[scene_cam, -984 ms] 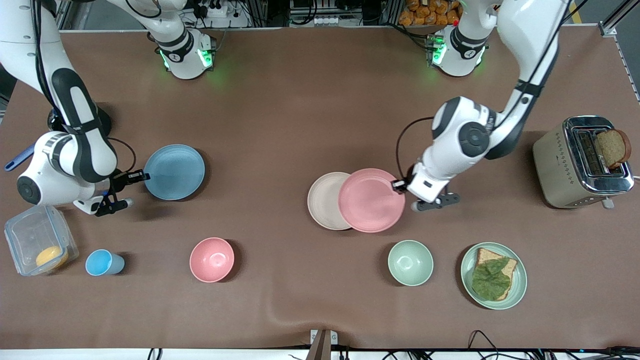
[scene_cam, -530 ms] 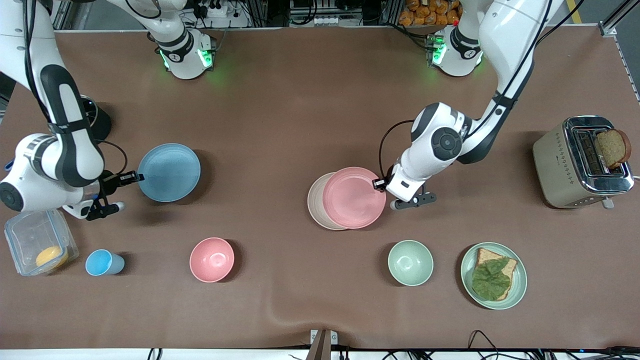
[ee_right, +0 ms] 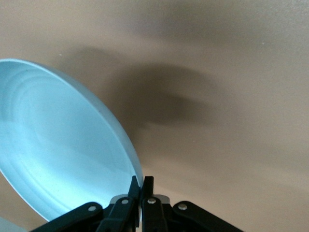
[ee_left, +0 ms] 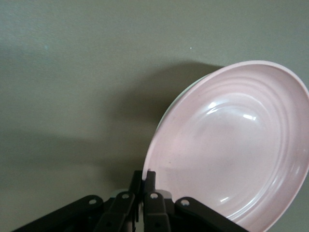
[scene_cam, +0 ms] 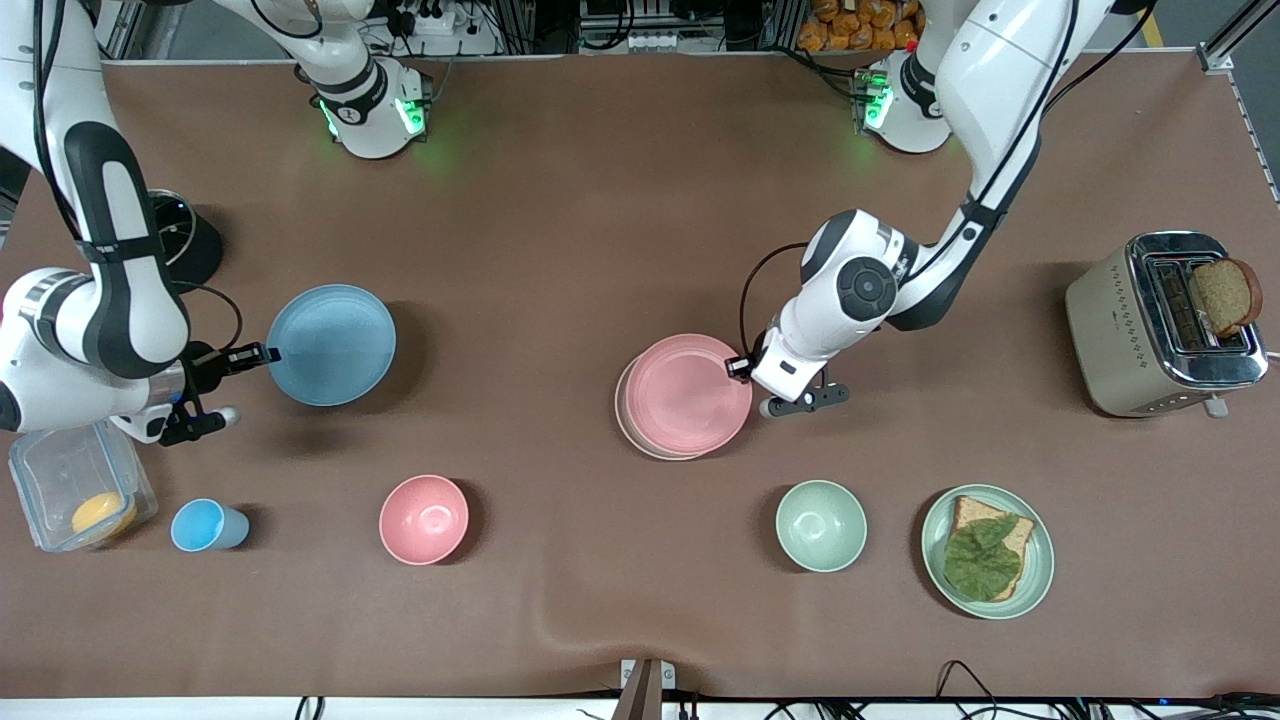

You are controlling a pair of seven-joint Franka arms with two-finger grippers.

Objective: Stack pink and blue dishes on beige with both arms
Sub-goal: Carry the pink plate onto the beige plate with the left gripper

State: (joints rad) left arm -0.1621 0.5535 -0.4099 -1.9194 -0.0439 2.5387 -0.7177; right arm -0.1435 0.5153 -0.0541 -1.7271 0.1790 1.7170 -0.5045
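Observation:
The pink plate (scene_cam: 687,393) hangs almost squarely over the beige plate (scene_cam: 628,420), of which only a thin crescent shows. My left gripper (scene_cam: 742,366) is shut on the pink plate's rim; in the left wrist view the pink plate (ee_left: 236,145) fills the right half of the frame above the left gripper (ee_left: 146,175). The light blue plate (scene_cam: 330,344) is held up over the table toward the right arm's end. My right gripper (scene_cam: 262,353) is shut on its rim, and the right wrist view shows the blue plate (ee_right: 58,145) beside the right gripper (ee_right: 141,181).
A pink bowl (scene_cam: 424,519), blue cup (scene_cam: 207,526) and clear container (scene_cam: 78,490) with an orange item sit nearer the camera. A green bowl (scene_cam: 821,525), a green plate with bread and leaf (scene_cam: 987,551) and a toaster (scene_cam: 1165,322) stand toward the left arm's end.
The left gripper carried the pink plate sideways until it covers nearly all of the beige plate. The right gripper drew the blue plate slightly toward the right arm's end of the table.

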